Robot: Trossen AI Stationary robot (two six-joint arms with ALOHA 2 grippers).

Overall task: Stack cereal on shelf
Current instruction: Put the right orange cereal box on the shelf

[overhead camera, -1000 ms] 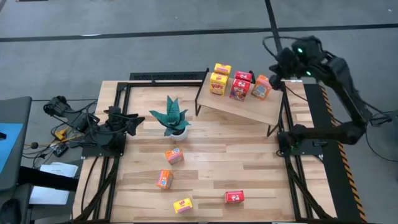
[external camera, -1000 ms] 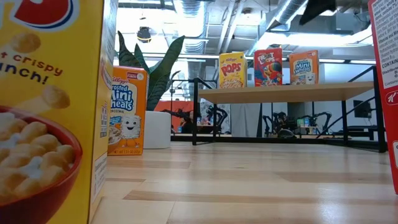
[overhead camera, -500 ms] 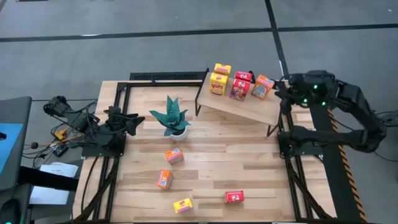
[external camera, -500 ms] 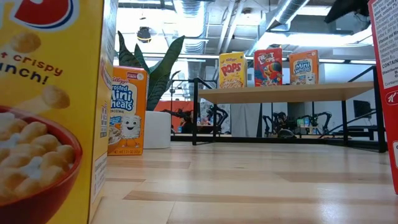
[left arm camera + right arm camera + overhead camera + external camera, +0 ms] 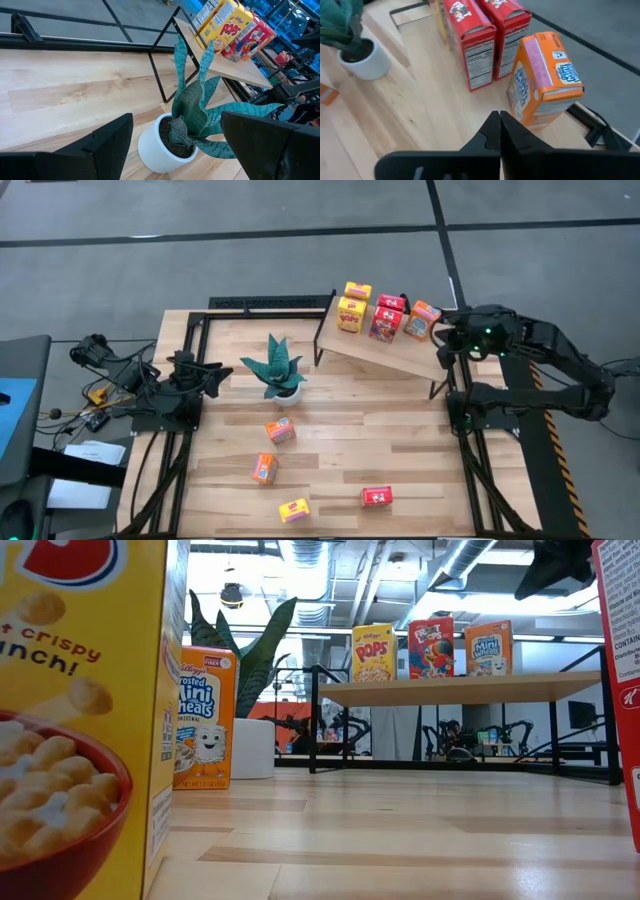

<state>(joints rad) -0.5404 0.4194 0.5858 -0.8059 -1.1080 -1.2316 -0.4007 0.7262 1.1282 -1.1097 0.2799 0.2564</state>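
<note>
Left arm parked at my left table edge, folded low. Left gripper has its fingers spread wide, nothing between them. Right arm reaches in from the right side, elbow bent, wrist at the far right part of the table. Right gripper has its fingers pressed together, empty.

In front of me the teal spiky plant stands upright in its white pot on the slatted wooden tabletop, toward the far left part. Off the tabletop's left edge I see a tangle of black cables on the grey floor.
</note>
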